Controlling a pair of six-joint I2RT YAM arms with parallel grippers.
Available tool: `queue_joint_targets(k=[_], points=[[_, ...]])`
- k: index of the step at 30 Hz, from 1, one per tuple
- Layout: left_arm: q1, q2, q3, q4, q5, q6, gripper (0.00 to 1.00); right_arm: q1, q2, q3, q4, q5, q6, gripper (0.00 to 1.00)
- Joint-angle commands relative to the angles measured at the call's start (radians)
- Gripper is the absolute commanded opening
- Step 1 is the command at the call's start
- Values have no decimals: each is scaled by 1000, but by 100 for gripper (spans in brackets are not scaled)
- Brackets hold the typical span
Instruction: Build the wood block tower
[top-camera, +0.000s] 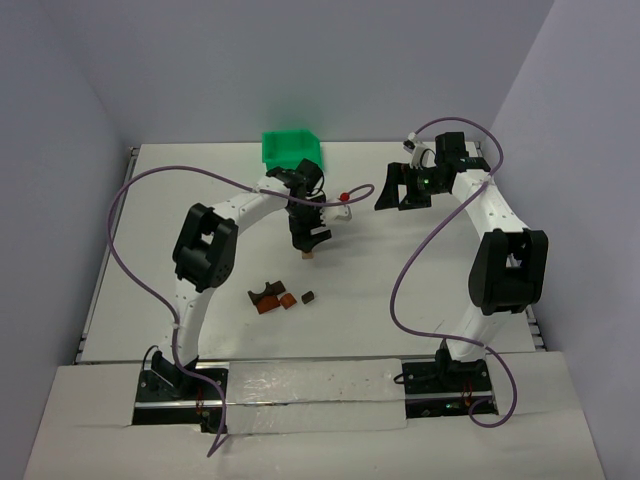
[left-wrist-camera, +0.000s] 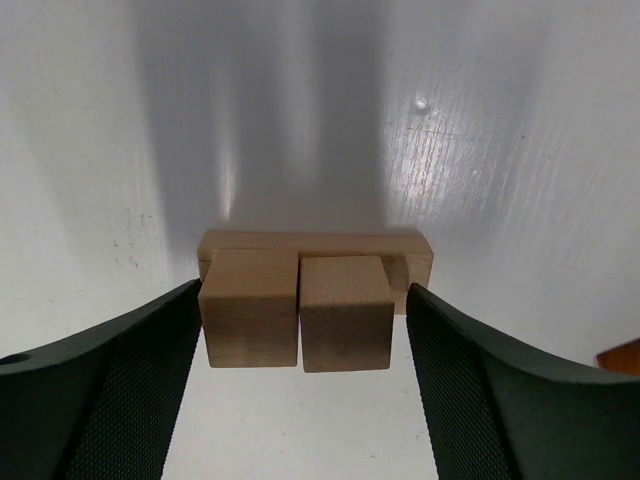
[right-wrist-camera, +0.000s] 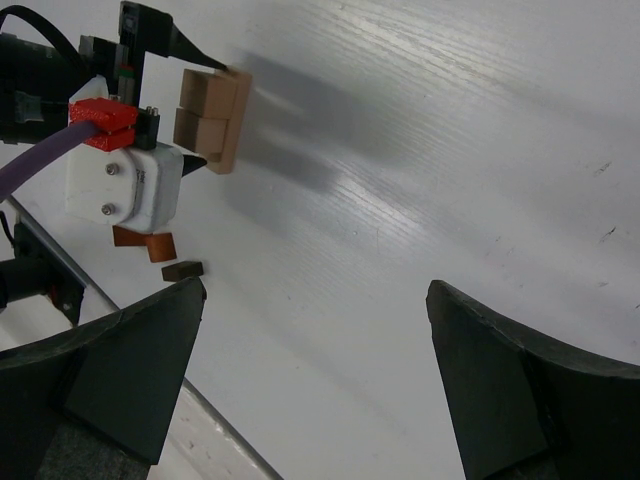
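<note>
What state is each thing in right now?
left gripper, open around the tan cubes
right gripper, open, empty
tan cubes, side by side on the bar
bar, flat on the table
arch piece, loose on the table
dark cube, loose on the table
green bin, upright

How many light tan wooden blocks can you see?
3: a left cube and a right cube side by side on a bar, between the left gripper's jaws. Others may be hidden.

Posture: left arm (top-camera: 215, 245) reaches forward, left gripper (top-camera: 309, 246) pointing straight down, jaws apparently parted. The right arm (top-camera: 503, 255) is elbow-bent, right gripper (right-wrist-camera: 315, 330) spread wide.
</note>
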Motion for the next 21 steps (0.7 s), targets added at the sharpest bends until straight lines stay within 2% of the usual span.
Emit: queue_joint_targets(k=[1,10,21], points=[[-5,-63,-13,6,22,13,98,1,-16,38,-9,-13,-3,100],[-14,-107,10,-5,0,10,99,1,-16,38,-10,-17,-4,100],[-39,-204,194,-129,-99,35,99,1,-29,47,-16,-20,-3,100]])
